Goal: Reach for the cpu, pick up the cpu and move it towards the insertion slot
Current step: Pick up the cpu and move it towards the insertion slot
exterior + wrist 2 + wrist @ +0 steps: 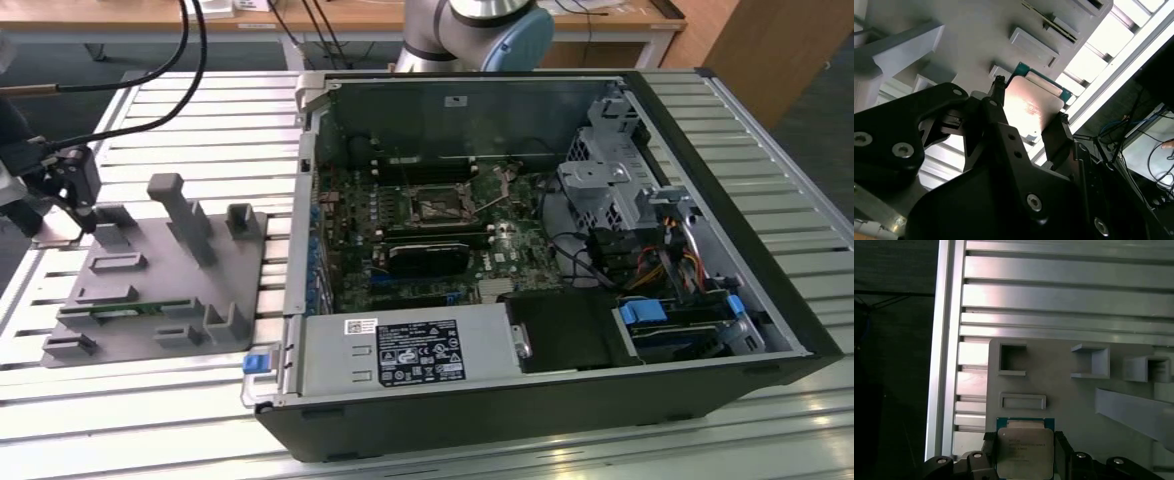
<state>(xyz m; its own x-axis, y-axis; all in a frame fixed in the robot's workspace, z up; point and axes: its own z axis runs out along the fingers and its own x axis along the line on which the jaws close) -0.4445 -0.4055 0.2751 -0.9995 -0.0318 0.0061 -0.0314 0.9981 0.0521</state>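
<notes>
On the exterior view's left, over the far corner of one grey fixture plate (pixel 147 300): one black hand (pixel 67 200) with two fingers. In both wrist views the hand (pixel 1029 102) (pixel 1025 440) is closed on the cpu (pixel 1031 107) (pixel 1025 452), one finger (pixel 996 102) against each of two opposite edges. Cpu, one: square chip, bright metal top, thin green rim showing at its outer edge, lying close over the plate; whether it is lifted clear of the plate cannot be told. Fixture plate as shown in the first wrist view: three raised box-shaped blocks (pixel 1011 359) in a row beyond the cpu, and one low rectangular frame (pixel 1022 401) just beside it. Green memory strip (pixel 120 310), one, seated near the plate's near edge in the exterior view. Computer case (pixel 694 130), one, open, lying to the right of the plate, well apart from the hand. Insertion slot (pixel 437 207), one: square socket with a metal frame and dark centre, on the motherboard inside the case, unoccupied. Black card (pixel 424 257), one, just near of the slot. Slatted metal surface (pixel 200 130), one, carrying both plate and case.
</notes>
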